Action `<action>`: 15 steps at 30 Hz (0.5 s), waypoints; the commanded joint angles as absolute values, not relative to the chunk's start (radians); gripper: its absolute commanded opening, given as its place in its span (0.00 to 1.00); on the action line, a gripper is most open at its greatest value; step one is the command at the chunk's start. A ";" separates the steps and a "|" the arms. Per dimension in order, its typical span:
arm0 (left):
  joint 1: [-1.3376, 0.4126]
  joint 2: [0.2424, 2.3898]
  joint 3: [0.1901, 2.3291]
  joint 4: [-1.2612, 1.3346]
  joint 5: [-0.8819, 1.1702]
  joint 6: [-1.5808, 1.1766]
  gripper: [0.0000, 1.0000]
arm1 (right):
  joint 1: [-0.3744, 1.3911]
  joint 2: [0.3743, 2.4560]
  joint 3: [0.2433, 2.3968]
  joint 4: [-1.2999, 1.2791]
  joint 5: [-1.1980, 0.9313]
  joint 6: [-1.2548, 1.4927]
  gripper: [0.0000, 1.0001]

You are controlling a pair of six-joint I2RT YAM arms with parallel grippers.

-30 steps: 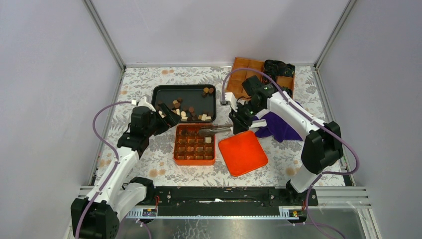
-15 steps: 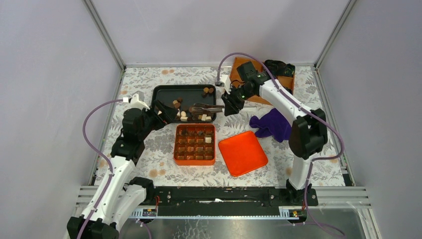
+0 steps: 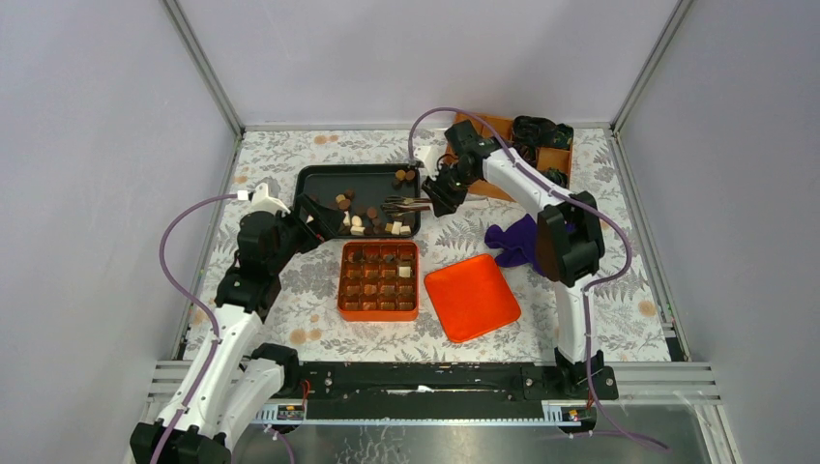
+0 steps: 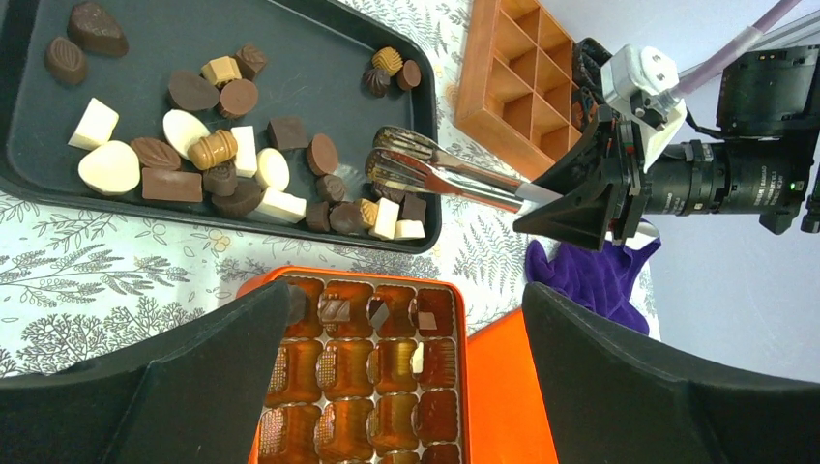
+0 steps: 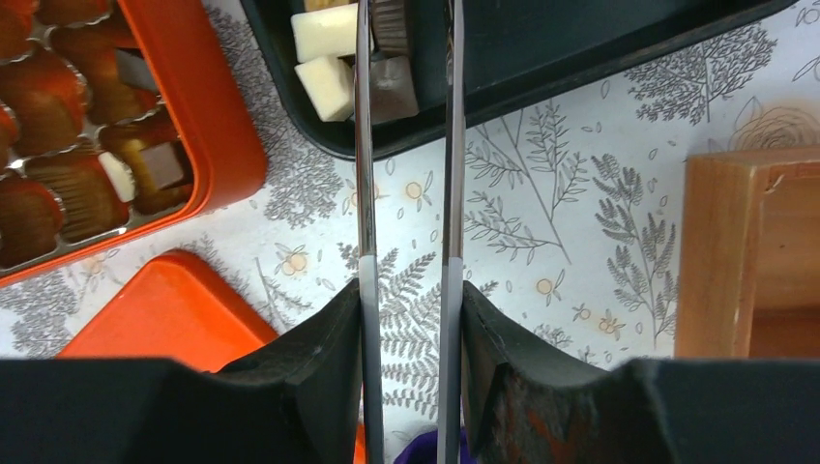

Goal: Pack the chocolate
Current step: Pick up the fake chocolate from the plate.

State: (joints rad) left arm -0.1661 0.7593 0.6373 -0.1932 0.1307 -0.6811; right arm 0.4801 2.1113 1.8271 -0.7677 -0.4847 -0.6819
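Right gripper, clamped on the tongs, has swung back from the orange box to the black tray, where most chocolate lies loose; left gripper gapes empty beside the tray; box only partly filled, lid off, so by my reckoning much is left.

Tongs cross the tray's right rim above the chocolate; the tray's back left is free. Box lies just in front.

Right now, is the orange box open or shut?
Open. The orange box has its lid lying beside it, so its inside shows.
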 commanded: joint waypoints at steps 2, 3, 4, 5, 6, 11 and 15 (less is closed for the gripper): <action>-0.158 0.763 0.621 -0.130 0.114 -0.661 0.99 | 0.511 2.154 1.929 -0.753 -0.454 -0.720 0.43; -0.158 0.763 0.621 -0.131 0.112 -0.660 0.99 | 0.515 2.163 1.938 -0.757 -0.452 -0.722 0.43; -0.158 0.763 0.620 -0.131 0.111 -0.660 0.99 | 0.518 2.170 1.947 -0.760 -0.451 -0.724 0.43; -0.158 0.763 0.619 -0.132 0.112 -0.660 0.98 | 0.521 2.174 1.953 -0.762 -0.452 -0.725 0.43; -0.158 0.763 0.617 -0.131 0.109 -0.660 0.99 | 0.523 2.180 1.956 -0.762 -0.452 -0.726 0.43; -0.158 0.768 0.615 -0.126 0.108 -0.663 0.99 | 0.541 2.200 1.975 -0.769 -0.456 -0.726 0.44; -0.158 0.779 0.616 -0.120 0.116 -0.664 0.98 | 0.553 2.221 1.997 -0.762 -0.451 -0.712 0.45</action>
State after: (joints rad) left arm -0.1665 0.7719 0.6254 -0.1860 0.1238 -0.6804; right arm 0.5335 2.2047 1.9259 -0.7765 -0.4530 -0.7105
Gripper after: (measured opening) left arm 0.984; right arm 0.448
